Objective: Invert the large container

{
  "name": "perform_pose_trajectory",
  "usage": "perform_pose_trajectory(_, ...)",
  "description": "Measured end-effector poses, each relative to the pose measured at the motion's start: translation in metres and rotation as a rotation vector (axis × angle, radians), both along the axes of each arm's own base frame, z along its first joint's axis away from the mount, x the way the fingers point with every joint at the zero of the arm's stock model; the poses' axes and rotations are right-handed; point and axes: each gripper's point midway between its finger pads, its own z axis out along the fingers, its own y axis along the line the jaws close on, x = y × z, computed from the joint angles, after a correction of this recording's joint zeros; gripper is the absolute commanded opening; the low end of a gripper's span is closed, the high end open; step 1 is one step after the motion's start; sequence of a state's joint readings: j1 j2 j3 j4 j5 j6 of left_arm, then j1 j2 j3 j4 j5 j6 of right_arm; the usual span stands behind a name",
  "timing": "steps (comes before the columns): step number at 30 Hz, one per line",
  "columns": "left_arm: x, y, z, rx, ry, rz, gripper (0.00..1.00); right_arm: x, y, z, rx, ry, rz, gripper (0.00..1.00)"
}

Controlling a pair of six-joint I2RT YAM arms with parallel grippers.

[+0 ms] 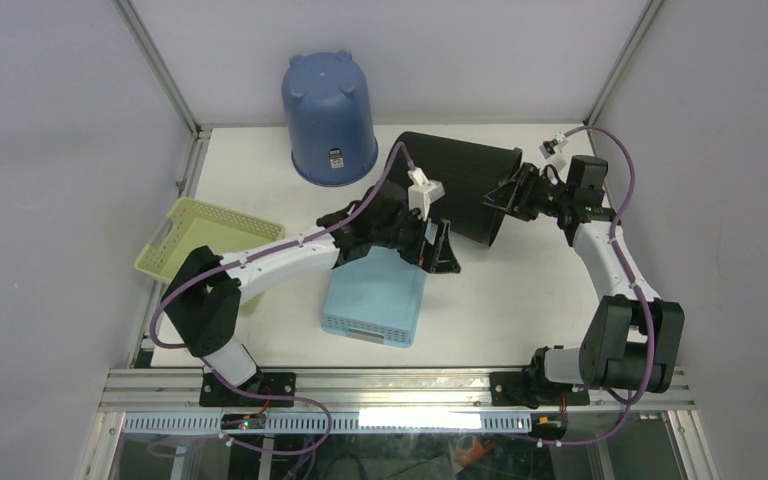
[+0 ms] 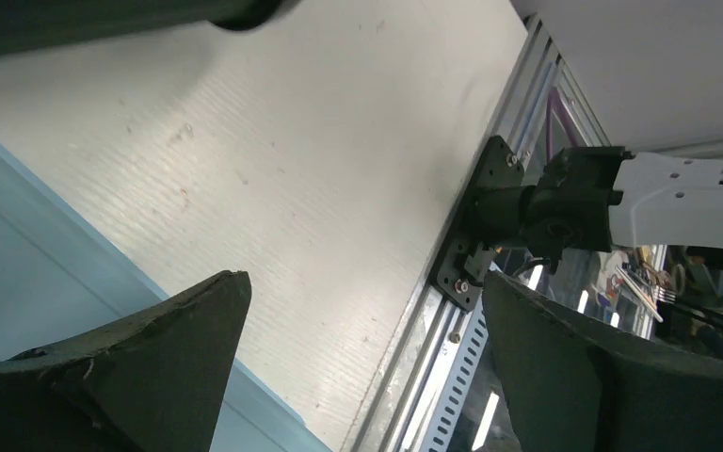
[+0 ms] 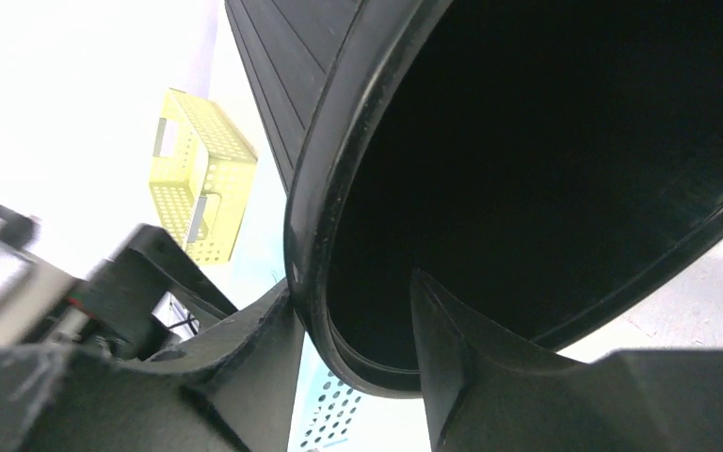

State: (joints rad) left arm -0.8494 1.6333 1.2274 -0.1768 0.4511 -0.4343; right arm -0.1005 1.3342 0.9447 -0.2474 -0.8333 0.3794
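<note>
1. Straddling the rim of the black container (image 1: 455, 180): right gripper (image 1: 513, 195), with one finger outside the wall and one inside the mouth.
2. Right wrist view: outer finger (image 3: 254, 348) touching the rim, inner finger (image 3: 471, 358) in the dark interior with a visible gap to the wall. Jaws apart, no clamp visible, so reads as about to grasp rather than released.
3. Container position: back-right part of the table (image 1: 530, 300), lying tilted on its side. Mouth facing right and toward the near edge, at the right gripper. Narrow closed end pointing back-left. Not yet upside down.
4. Left gripper (image 1: 440, 250): spread fully wide, nothing between the fingers. Hanging just beside the low left side of the container's mouth, above the far right corner of the light-blue basket (image 1: 375, 300).
5. Left wrist view: bare table and a strip of the light-blue basket below the fingers, right arm base at the table's rail beyond.
6. Blue bucket (image 1: 328, 115): at the back edge, left of the black container, already bottom-up, apart from both grippers.
7. Yellow-green basket (image 1: 200, 235): at the left edge of the table, tilted, well away from the black container.
</note>
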Motion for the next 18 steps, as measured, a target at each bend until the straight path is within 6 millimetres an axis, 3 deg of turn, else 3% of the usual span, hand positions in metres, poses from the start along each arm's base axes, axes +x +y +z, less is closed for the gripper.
perform_pose_trajectory(4,-0.015,-0.006,-0.033,0.009,0.055,0.004,0.99,0.003,0.000,0.001,0.011,-0.005,-0.012,0.45)
perform_pose_trajectory(9,-0.010,-0.009,-0.066,0.031,0.085,0.053,0.99,0.003,0.000,0.002,0.015,-0.005,-0.015,0.42)
perform_pose_trajectory(15,0.011,-0.008,-0.070,0.041,0.017,0.171,0.99,0.003,0.001,0.004,0.017,-0.009,-0.008,0.33)
perform_pose_trajectory(18,0.026,0.016,-0.071,0.067,-0.001,0.261,0.99,0.002,0.001,0.004,0.015,-0.016,-0.002,0.32)
